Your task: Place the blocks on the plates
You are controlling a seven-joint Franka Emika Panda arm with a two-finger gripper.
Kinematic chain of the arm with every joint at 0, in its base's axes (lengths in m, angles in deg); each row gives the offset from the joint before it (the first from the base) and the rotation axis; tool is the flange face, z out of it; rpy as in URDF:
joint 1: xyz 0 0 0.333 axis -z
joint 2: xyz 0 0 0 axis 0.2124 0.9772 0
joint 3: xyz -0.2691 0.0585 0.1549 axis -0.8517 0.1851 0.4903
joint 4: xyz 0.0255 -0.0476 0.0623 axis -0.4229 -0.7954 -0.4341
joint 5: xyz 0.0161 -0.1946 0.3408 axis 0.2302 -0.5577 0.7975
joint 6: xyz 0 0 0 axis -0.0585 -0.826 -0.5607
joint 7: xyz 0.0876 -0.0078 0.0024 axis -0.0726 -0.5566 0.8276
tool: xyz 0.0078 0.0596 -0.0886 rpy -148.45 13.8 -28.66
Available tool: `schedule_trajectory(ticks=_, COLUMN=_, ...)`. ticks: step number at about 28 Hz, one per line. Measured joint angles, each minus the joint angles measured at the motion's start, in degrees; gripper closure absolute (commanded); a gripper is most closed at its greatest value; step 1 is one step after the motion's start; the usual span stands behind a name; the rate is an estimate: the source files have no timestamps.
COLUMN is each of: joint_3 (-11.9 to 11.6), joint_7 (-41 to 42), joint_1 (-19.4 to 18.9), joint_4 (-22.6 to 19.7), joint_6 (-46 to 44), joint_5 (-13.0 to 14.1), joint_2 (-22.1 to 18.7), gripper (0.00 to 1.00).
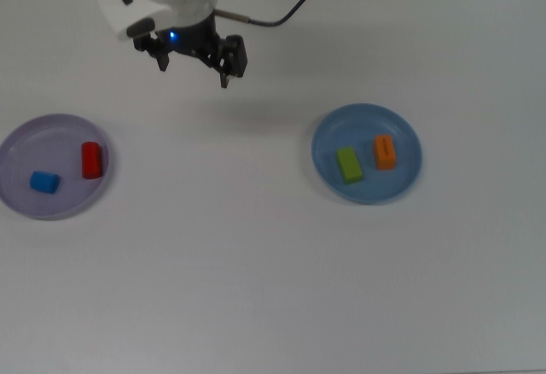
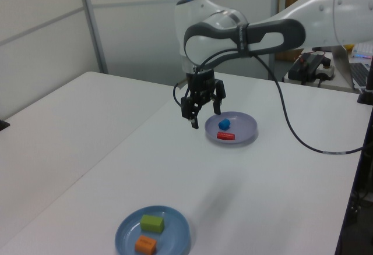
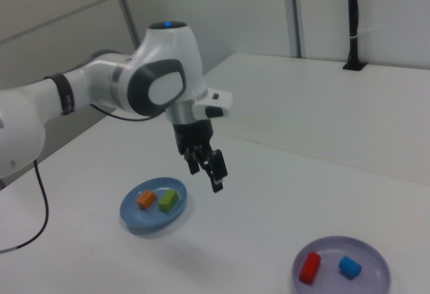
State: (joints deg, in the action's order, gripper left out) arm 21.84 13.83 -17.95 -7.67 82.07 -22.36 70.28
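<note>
Four blocks on two plates; the claw [image 1: 229, 64] hangs empty above the table [image 1: 256, 263].
Its fingers stand apart, touching nothing; the red block [image 1: 90, 160] and blue block [image 1: 43, 183] lie on the purple plate [image 1: 17, 139]; the green block [image 1: 349, 165] and orange block [image 1: 385, 151] lie on the blue plate [image 1: 328, 131].

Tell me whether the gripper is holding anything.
Empty: the gripper hangs open above the table, nothing between its fingers.

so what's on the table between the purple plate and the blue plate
Nothing. In the top view the white table is bare between the purple plate and the blue plate. The claw hangs above, farther back, holding nothing.
</note>
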Motion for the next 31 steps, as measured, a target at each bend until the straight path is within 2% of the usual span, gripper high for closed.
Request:
schedule_trajectory(ticks=9, joint_3=0.3, joint_7=1.8, joint_1=0.0, joint_4=-0.1, joint_6=-0.1, joint_5=-1.3, joint_2=-4.5, gripper=0.00)
schedule_trajectory(ticks=14, joint_3=0.6, joint_7=2.4, joint_1=-0.3, joint_4=0.0, joint_6=0.6, joint_5=-2.4, joint_2=-5.3, gripper=0.00)
schedule_trajectory(ticks=24, joint_3=0.7, joint_7=2.6, joint_1=-0.5, joint_4=0.0, joint_6=0.6, joint_5=-2.6, joint_2=-7.4, gripper=0.00)
schedule_trajectory(ticks=31, joint_3=2.4, joint_7=2.7, joint_1=-0.6, joint_4=-0.1, joint_6=0.5, joint_5=-2.6, joint_2=-7.5, gripper=0.00)
